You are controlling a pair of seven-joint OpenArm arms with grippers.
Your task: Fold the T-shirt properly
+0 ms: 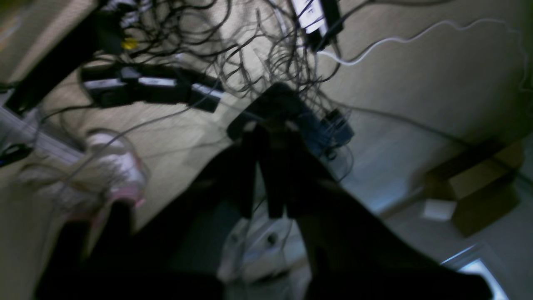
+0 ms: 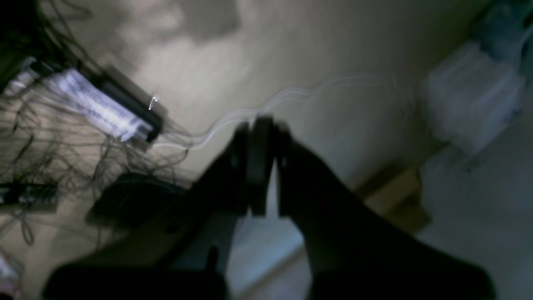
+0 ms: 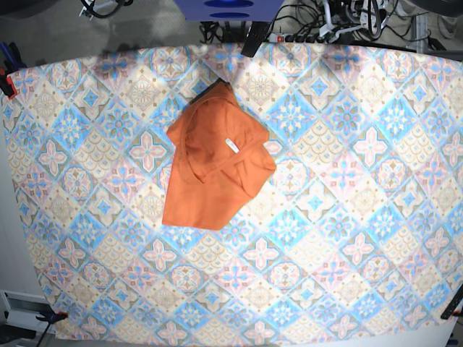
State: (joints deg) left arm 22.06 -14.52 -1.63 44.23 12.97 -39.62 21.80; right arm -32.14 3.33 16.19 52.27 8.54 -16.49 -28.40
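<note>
The burnt-orange T-shirt point(image 3: 213, 170) lies crumpled and partly folded over itself on the patterned tablecloth point(image 3: 347, 188), left of centre in the base view. Its small white label point(image 3: 231, 144) shows at the neck. Neither gripper appears over the table in the base view. The left wrist view is blurred; my left gripper point(image 1: 272, 137) has its dark fingers together, holds nothing, and faces a floor with cables. My right gripper point(image 2: 260, 125) is also blurred, its fingers together and empty, facing the floor. The T-shirt does not show in either wrist view.
A tangle of black cables and power strips point(image 1: 150, 87) lies on the floor, with a cardboard box point(image 1: 479, 183) to the right. A clear plastic bin point(image 2: 470, 96) stands at the upper right of the right wrist view. A dark rod point(image 3: 452, 303) juts in at the table's lower right edge.
</note>
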